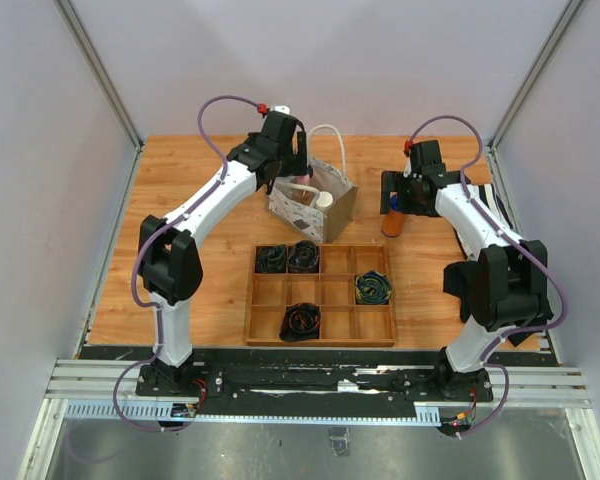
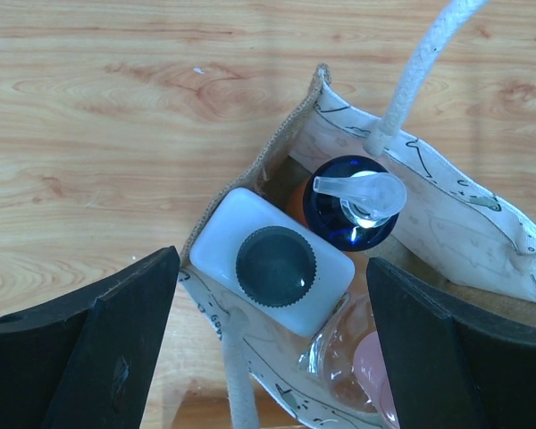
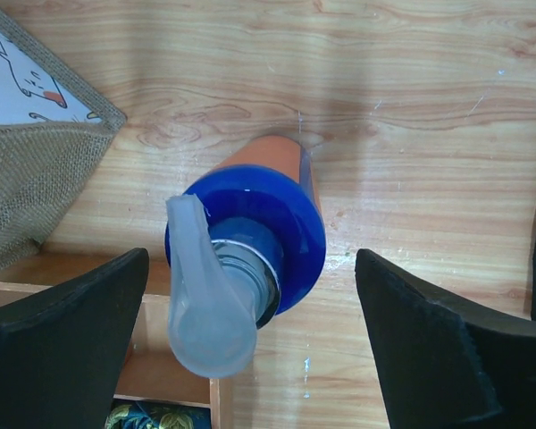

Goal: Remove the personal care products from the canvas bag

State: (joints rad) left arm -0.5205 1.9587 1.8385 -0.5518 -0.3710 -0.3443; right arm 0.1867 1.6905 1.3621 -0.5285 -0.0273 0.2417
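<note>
Orange bottle (image 3: 290, 214) upright on tabletop (image 3: 411, 134), pump spout (image 3: 205, 295) away from wooden tray (image 3: 156, 375)

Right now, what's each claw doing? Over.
Left claw open over canvas bag, four bottles inside. Right claw open, straddling orange bottle upright on table. Nothing blocking.

I see a wooden divided tray (image 1: 320, 342) near the middle of the wooden table (image 1: 180, 200). Coiled cables are in it: back-left pair (image 1: 272, 259), right-column coil (image 1: 373, 288), front coil (image 1: 301, 320). There's a striped cloth (image 1: 497, 207) at the table's right edge.

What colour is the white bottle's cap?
The cap is dark grey; the left wrist view shows it best.
</note>
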